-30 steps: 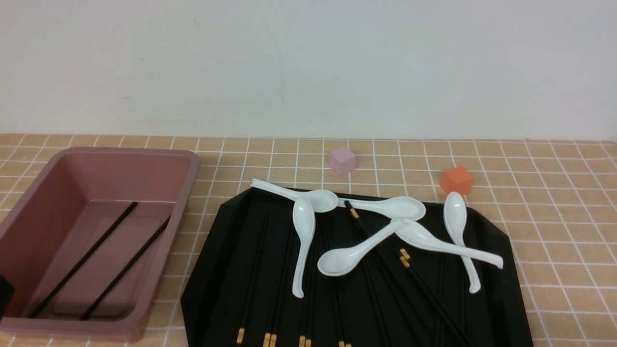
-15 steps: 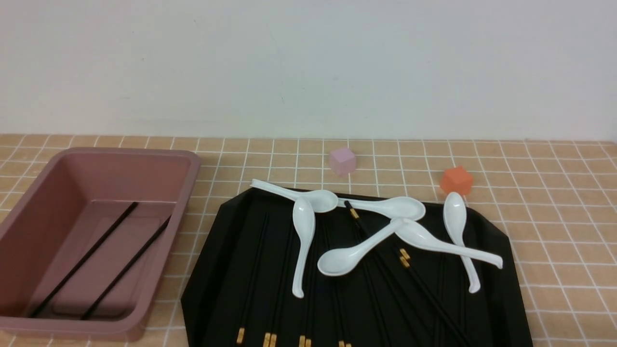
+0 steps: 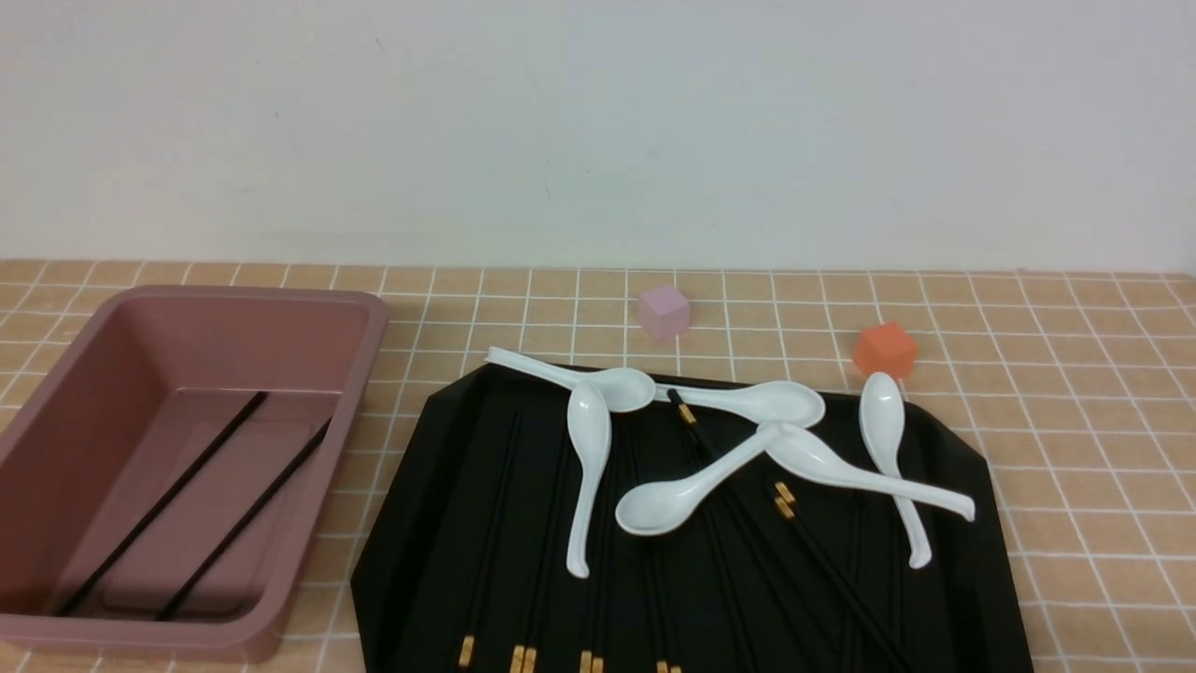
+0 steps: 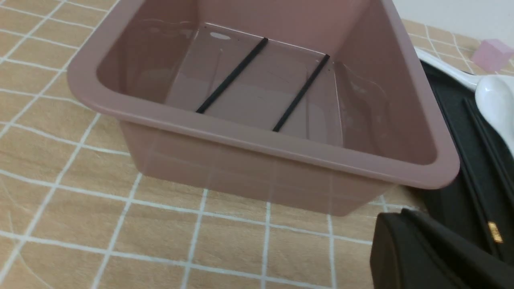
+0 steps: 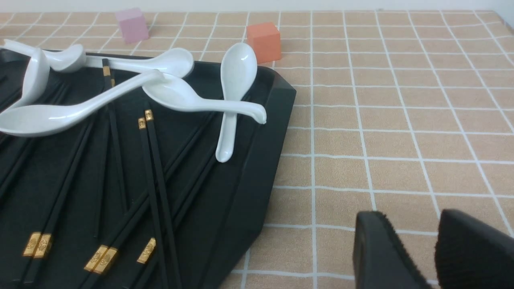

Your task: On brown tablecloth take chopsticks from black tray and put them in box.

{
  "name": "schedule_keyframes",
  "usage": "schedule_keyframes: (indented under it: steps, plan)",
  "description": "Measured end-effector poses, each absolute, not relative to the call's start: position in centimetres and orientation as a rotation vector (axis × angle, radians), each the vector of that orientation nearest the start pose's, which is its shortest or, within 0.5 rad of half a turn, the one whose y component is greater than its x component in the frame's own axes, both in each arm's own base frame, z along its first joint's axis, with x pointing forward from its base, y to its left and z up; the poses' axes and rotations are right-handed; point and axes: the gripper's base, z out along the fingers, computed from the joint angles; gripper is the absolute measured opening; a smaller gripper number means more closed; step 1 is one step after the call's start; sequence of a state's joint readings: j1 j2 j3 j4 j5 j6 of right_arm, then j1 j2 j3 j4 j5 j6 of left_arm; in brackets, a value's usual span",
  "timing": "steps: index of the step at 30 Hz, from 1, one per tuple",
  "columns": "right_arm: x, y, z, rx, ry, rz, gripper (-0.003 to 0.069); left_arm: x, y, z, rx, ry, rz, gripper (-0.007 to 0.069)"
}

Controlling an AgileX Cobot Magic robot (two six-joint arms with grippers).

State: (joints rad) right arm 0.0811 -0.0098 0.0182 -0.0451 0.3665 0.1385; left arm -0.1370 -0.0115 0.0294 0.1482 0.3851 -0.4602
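— Plain white wall (image 3: 598,121) at the back, brown tablecloth (image 3: 1074,393) over the table. What sits furthest left?

— The box (image 3: 369,322), with two chopsticks (image 3: 163,500) lying slantwise on its floor. The left gripper (image 4: 433,257) shows only in its wrist view, as a dark shape low beside the box's near corner; its jaws are shut.

— And the middle?

— The black tray (image 3: 420,523), just beside the box. More black sticks lie along it, gold bands toward the near edge, with six white spoons (image 3: 589,467) crossed over them. A pink cube (image 3: 664,311) and an orange cube (image 3: 884,349) rest on the cloth behind the tray.

— The right side?

— The right gripper (image 5: 437,249) hangs over bare cloth beside the tray, fingers (image 5: 381,253) slightly apart, pinching nothing.
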Motion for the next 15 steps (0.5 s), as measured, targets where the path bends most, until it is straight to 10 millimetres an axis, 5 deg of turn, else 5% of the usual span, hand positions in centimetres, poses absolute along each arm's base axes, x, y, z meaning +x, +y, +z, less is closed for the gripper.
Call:
schedule_keyframes:
  steps: [15]
  plan:
    - [5.27,0.28,17.46,0.025,1.859,0.108,0.0240,5.21,-0.49,16.94,-0.265,1.882,-0.343,0.0008]
